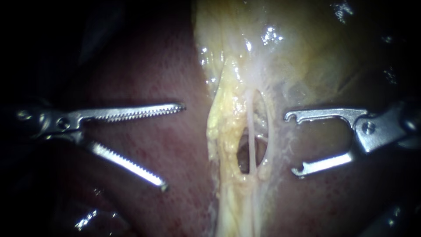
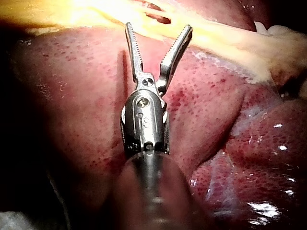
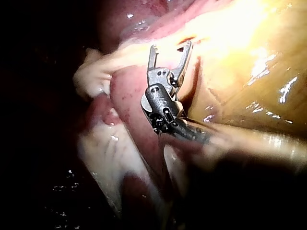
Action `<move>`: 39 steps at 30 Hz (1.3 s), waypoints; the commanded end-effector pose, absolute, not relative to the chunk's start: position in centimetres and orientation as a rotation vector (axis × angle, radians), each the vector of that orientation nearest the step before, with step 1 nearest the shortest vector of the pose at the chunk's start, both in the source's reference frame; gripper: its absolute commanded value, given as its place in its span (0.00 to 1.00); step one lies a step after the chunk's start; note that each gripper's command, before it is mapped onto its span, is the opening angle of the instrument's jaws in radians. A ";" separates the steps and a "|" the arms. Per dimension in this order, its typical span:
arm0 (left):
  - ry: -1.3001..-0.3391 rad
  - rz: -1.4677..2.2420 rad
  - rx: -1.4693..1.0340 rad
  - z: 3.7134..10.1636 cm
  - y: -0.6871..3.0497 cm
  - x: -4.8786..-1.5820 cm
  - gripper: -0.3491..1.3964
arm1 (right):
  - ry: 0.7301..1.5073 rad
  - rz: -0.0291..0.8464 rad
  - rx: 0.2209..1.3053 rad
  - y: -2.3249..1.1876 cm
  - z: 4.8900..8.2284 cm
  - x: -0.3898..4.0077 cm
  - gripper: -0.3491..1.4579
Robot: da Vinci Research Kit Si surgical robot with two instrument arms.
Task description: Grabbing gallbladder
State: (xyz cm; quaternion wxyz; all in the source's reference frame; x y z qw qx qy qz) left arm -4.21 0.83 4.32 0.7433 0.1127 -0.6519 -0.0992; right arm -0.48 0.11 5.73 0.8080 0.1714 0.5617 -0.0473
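**— What sits closest to you?**
— My left instrument (image 1: pixel 175 146), coming in over the dark red liver (image 1: pixel 144 66). Its toothed jaws are spread wide in a V and grip nothing. In its wrist view the tips stop just short of the yellow tissue ahead.

**— And opposite it?**
— My right instrument (image 1: pixel 291 144). Its jaws have hooked tips. They gape just as wide and are also empty.

**— What lies between the two?**
— A strip of yellow fatty tissue (image 1: pixel 223 131) with an opening (image 1: pixel 242 158) in it. One thin pale tube runs lengthwise across that gap. My left jaws are apart from the strip. My right jaws are near its edge, not closed on it.

**— Where is the gallbladder, then?**
— Farther on. The gallbladder (image 1: pixel 315 57) spreads out pale, yellowish and glistening beyond the strip. It lies past the tips of both pairs of jaws, more to my right instrument's side. In the right wrist view it lies beside the shaft and ahead of the open jaws. Neither instrument has hold of it. I cannot tell whether my right jaws brush its margin.
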 end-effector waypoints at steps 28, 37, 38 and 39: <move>-1.242 -0.625 0.318 4.25 1.11 -4.50 0.38 | 1.202 -0.100 0.367 0.13 5.73 -0.49 0.53; -1.213 -0.653 0.308 4.43 1.25 -4.59 0.36 | 1.202 -0.101 0.367 0.13 5.73 -0.49 0.53; -1.209 -0.654 0.307 4.45 1.26 -4.59 0.36 | 1.201 -0.095 0.370 0.13 5.73 -0.49 0.53; -1.205 -0.660 0.308 4.48 1.27 -4.59 0.36 | 1.201 -0.097 0.373 0.13 5.73 -0.49 0.53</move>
